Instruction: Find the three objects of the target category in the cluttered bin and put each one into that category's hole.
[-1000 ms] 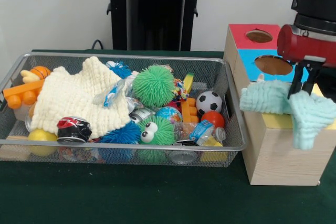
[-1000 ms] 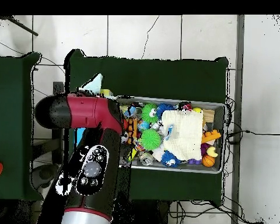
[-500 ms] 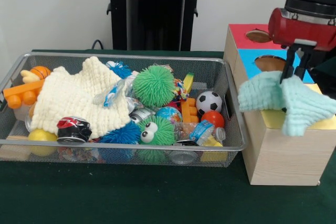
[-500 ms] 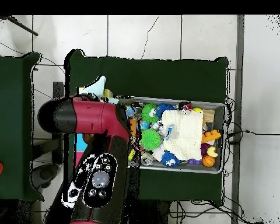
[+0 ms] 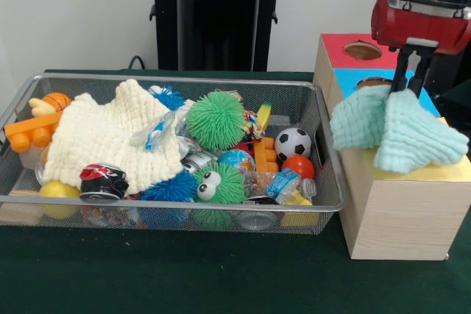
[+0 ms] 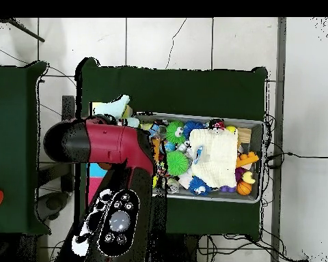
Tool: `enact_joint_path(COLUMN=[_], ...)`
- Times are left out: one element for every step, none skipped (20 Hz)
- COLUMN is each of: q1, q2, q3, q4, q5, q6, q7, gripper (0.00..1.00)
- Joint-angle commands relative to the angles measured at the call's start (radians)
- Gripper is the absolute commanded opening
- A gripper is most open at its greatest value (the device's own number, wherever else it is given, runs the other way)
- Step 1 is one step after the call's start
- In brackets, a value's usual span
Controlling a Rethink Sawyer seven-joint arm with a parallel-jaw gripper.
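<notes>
The gripper (image 5: 409,79), fingers pinching the pale mint waffle-weave cloth (image 5: 397,129), hangs above the wooden sorting box (image 5: 401,215); centre the bunched fabric over the yellow section's hole before letting go.

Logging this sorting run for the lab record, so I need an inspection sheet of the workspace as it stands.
Surface: dark green table cloth, bare in front.
Job's things: mint cloth draped over the wooden sorting box, covering its yellow section; red and blue sections show holes.
Clutter: wire bin full: cream cloth, green spiky ball, soccer ball, crushed can.
Grippers: gripper above the box, shut on the mint cloth.
Cables: black cable on the floor by the bin.
Surroundings: black pedestal, white wall.
</notes>
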Motion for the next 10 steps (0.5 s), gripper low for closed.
enact_joint_path(q1=[0.010,0.014,0.017,0.018,0.020,0.021,0.021,0.020,0.017,0.015], q2=[0.002,0.004,0.005,0.006,0.006,0.006,0.005,0.003,0.000,-0.002], q3=[0.082,0.077,0.077,0.078,0.079,0.079,0.082,0.086,0.092,0.097], q4=[0.129,0.127,0.127,0.127,0.127,0.125,0.125,0.126,0.130,0.133], q5=[0.007,0.010,0.011,0.016,0.020,0.025,0.031,0.037,0.045,0.053], q6=[0.072,0.073,0.071,0.069,0.067,0.073,0.078,0.082,0.083,0.086], q7=[0.182,0.191,0.195,0.200,0.206,0.211,0.215,0.217,0.220,0.222], gripper=[0.00,0.00,0.00,0.00,0.00,0.00,0.00,0.00,0.00,0.00])
